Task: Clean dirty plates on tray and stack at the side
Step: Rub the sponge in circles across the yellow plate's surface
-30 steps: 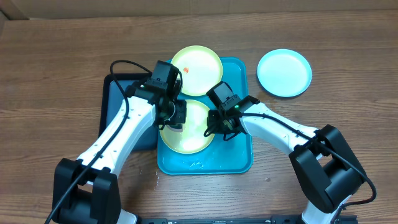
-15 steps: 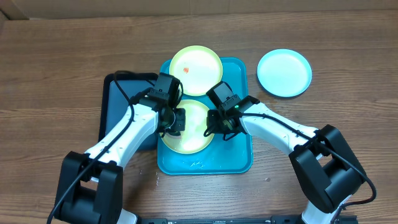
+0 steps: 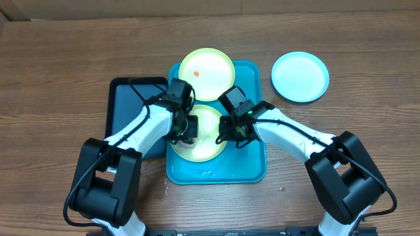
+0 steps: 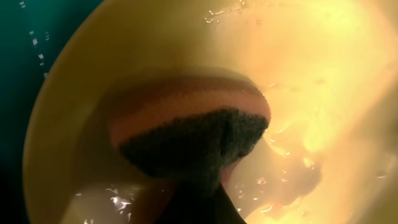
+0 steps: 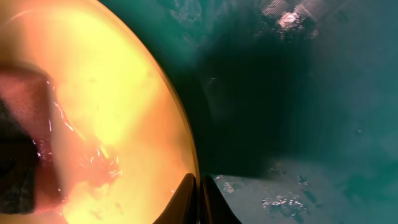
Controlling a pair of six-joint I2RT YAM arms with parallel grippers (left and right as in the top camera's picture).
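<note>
The left tool (image 3: 186,129) is pressed shut on an orange sponge (image 4: 186,134) with a dark scouring face, flat against the wet yellow-green plate (image 3: 209,134) directly beneath it. The right tool (image 5: 199,198) has its tips squeezed together on that plate's rim, the plate to its left. Under both lies the teal tray (image 3: 252,167). Beyond the tools sits the second yellow-green plate (image 3: 207,65), red-smeared; the blue plate (image 3: 300,77) rests on the worktop (image 3: 59,78), well apart from the right tool.
</note>
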